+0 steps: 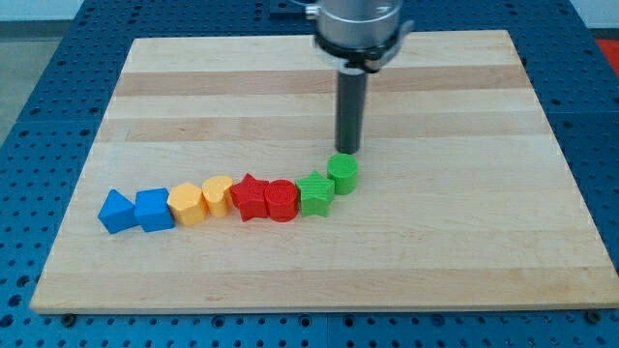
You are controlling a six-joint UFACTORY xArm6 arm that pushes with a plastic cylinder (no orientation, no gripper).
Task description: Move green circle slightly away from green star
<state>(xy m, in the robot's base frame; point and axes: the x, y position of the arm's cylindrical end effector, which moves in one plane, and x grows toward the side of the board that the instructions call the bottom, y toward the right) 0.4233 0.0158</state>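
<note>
The green circle [343, 173] stands on the wooden board right of the middle, touching the green star [315, 191] at its lower left. My tip [347, 152] is just above the green circle in the view, at its top edge, touching it or nearly so. The rod rises straight up from there to the arm's grey end at the view's top.
A curved row of blocks runs left from the green star: red circle [281, 200], red star [250, 196], yellow heart [219, 193], yellow hexagon [186, 204], blue square [153, 209], blue triangle [116, 211]. The wooden board [464, 222] lies on a blue pegboard table.
</note>
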